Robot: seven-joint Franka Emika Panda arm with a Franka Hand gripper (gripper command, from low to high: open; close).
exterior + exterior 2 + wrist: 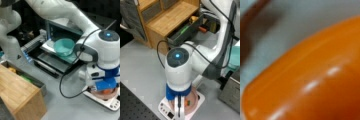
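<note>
Your gripper [107,90] is down inside the pinkish bowl [195,102] that sits on the white scale [110,102], at the near edge of the tabletop [70,105]. Right under it lies an orange object [315,82], glossy and rounded, which fills the wrist view; in a front view you see it as a small orange patch [186,102] in the bowl beside the gripper. You cannot tell how the jaws stand. Away from the scale, across the tabletop, a teal bowl [64,46] rests on the open door of a toaster oven [53,53]. A wooden shelf [167,15] stands well apart from the scale.
</note>
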